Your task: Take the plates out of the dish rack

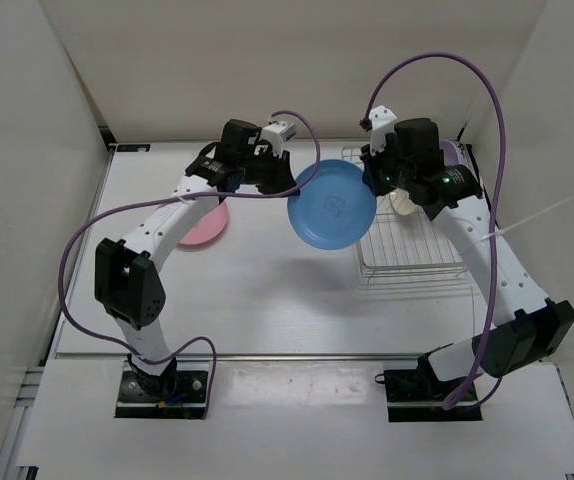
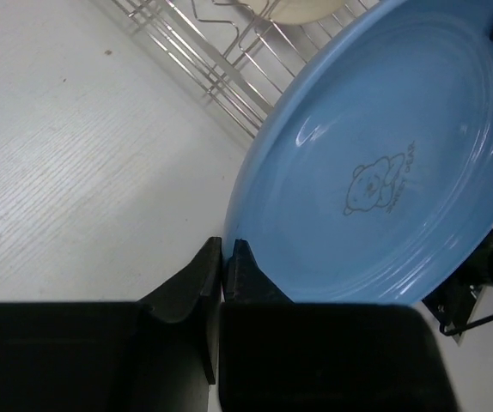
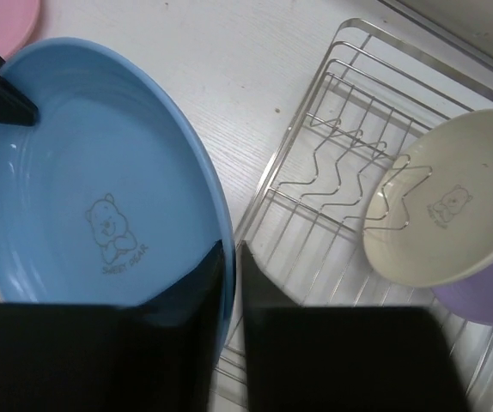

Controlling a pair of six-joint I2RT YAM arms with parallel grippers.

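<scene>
Top external view: the blue plate (image 1: 332, 205) hangs tilted above the surface (image 1: 267, 300), just left of the dish rack (image 1: 412, 255). The left tool (image 2: 227, 257) is pinched tight on its left rim, and the right tool (image 3: 229, 257) is letting go of its right rim. The cream plate (image 3: 444, 210) and lavender plate (image 3: 487, 296) stand in the rack. The pink plate (image 1: 207, 225) lies flat at far left.

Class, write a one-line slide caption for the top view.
Left gripper pinches and right gripper releases the blue plate beside the rack.

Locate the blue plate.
Top view, centre: the blue plate, held by the left tool as the right tool lets go, between the pink plate and the dish rack.
</scene>
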